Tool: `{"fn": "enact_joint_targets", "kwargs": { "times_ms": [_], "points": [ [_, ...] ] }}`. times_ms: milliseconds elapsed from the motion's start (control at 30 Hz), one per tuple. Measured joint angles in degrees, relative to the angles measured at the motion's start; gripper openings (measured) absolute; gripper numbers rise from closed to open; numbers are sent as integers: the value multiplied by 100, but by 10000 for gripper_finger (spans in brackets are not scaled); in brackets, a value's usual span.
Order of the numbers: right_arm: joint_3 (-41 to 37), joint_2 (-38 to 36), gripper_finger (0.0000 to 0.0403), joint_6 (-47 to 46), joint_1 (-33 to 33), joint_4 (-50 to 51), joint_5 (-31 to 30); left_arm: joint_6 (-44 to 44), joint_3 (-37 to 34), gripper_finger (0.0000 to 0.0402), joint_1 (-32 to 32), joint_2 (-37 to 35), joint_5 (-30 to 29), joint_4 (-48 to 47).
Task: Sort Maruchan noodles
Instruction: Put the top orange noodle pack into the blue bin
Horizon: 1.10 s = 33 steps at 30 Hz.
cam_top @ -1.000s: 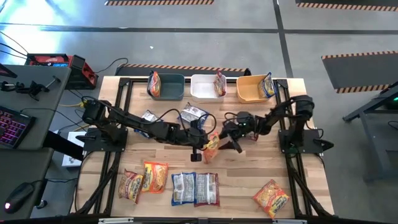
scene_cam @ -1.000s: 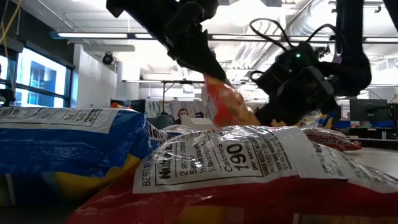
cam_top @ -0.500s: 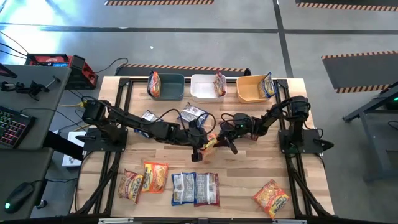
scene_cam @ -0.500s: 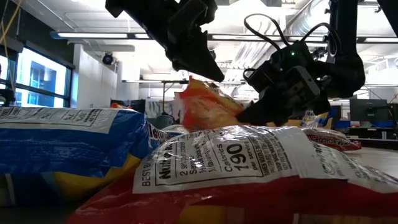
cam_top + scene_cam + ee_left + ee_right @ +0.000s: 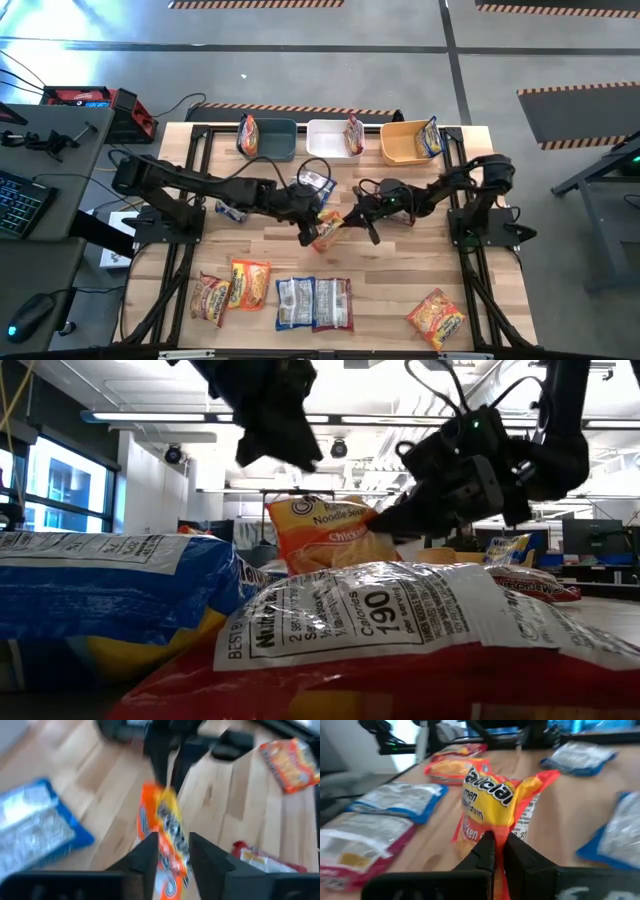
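Observation:
An orange-and-yellow noodle packet hangs at the table's middle, between my two grippers. My right gripper is shut on it, reaching in from the right. My left gripper is open; in the low view it sits above the packet and apart from it. In the left wrist view the packet runs through the gap between the spread fingers. My right gripper pinches the orange packet's crinkled end edge between its two fingers. The fingers come from the table's right, nearly level and slanting slightly down. The packet sticks out ahead of them toward the left, tilted; whether its low edge rests on the table is hidden.
Dark-blue, white and orange bins line the far edge, a packet in each. Several packets lie along the near edge, one at the near right. Blue-white packets lie behind my left gripper.
My right gripper has shut on the orange packet and risen a little. My left gripper has let go, opened, rolled and pulled up and back toward the table's left. The packet, which hung upright below the left gripper, has swung over to lie flatter.

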<state>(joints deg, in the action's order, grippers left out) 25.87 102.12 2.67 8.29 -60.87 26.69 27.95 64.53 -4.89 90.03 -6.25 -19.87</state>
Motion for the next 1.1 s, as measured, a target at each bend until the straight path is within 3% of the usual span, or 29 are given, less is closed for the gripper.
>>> {"fn": "enact_joint_targets", "kwargs": {
  "times_ms": [267,400,1100],
  "points": [
    [0,-602,0,768,-379,791,-905,347,-9,227,77,258,224,-168],
    [36,-598,0,843,-519,844,-1072,303,-7,262,114,481,301,24],
    [376,-581,1,1033,-616,1156,-1317,-208,-15,264,81,1060,812,473]
  ]
}}
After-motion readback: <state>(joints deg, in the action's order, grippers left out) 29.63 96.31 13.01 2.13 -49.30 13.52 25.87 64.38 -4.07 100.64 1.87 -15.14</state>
